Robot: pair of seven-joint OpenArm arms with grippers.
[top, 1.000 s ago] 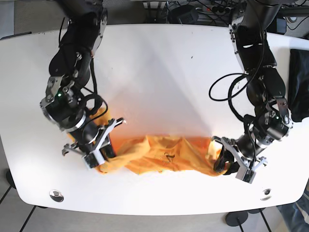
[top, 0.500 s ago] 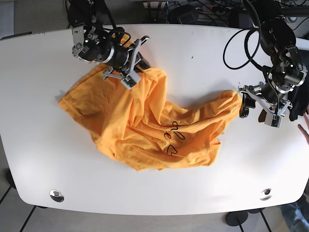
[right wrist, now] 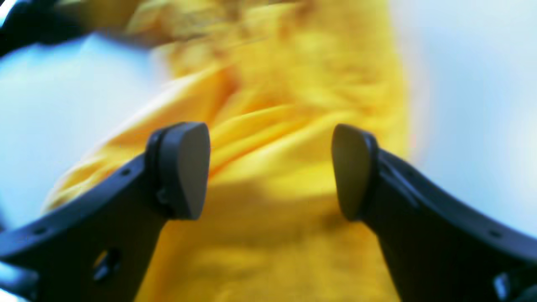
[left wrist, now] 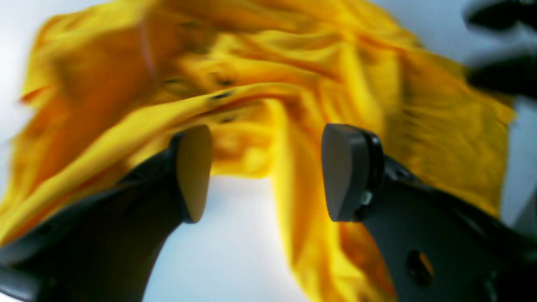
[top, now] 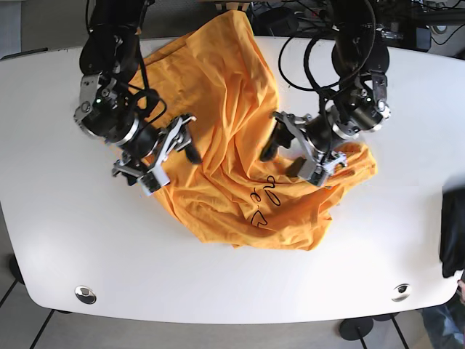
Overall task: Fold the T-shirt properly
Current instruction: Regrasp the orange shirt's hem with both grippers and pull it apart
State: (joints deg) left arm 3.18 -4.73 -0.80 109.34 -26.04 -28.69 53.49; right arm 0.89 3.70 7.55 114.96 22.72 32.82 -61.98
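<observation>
The orange T-shirt (top: 225,94) lies crumpled across the middle of the white table (top: 65,240), with one part reaching the far edge and a black scribble print (top: 261,196) facing up. My left gripper (top: 287,151) is on the base view's right, over the shirt's right half. In the left wrist view it (left wrist: 268,172) is open, with the shirt (left wrist: 293,75) lying below the fingers. My right gripper (top: 174,154) is at the shirt's left edge. In the right wrist view it (right wrist: 268,167) is open well above the cloth (right wrist: 293,105). Both wrist views are blurred.
A dark object (top: 454,233) sits at the table's right edge. Two round metal fittings (top: 85,294) (top: 399,292) sit near the front corners. Cables (top: 290,18) lie behind the far edge.
My left gripper has moved inward over the shirt and my right one toward the front, both now open. The shirt has shifted toward the far edge and bunched differently.
</observation>
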